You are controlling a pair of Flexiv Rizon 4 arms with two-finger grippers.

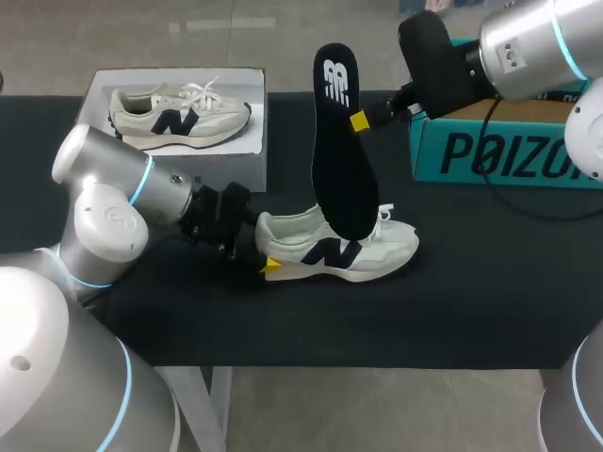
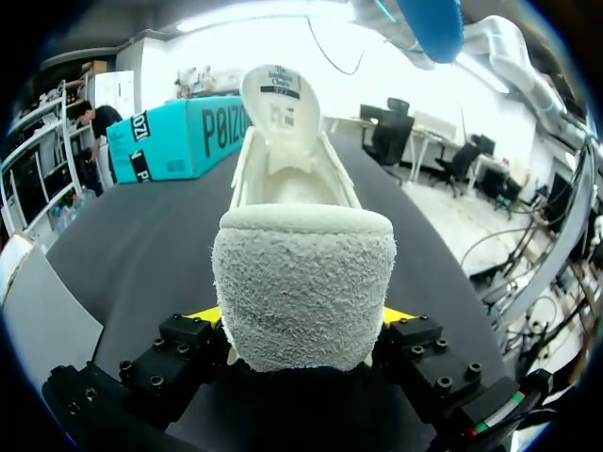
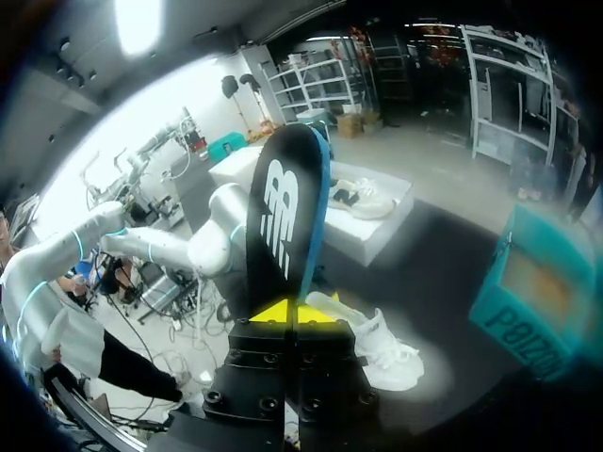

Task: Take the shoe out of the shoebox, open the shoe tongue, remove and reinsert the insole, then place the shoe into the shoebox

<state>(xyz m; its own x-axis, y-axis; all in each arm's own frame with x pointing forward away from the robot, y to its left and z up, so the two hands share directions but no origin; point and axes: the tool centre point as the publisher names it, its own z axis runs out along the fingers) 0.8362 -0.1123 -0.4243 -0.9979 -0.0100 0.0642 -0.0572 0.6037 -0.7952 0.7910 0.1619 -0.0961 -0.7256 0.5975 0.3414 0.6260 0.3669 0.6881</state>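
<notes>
Cream shoe [image 1: 369,252] with navy logo; black insole [image 1: 341,165] with white logo, blue underside; teal box [image 1: 490,155] with dark print; white box [image 1: 240,89]; black table [image 1: 490,287]; yellow fingertips [image 1: 359,121].

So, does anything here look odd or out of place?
Only the black insole: it's out of the shoe, held on end above it by the right tool, while the left tool clamps the heel. Nothing looks damaged.

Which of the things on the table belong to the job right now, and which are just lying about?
In the job: shoe, heel in the left gripper; insole, held by the right gripper; white shoebox.
Lying about: second shoe inside that shoebox; teal box.
</notes>
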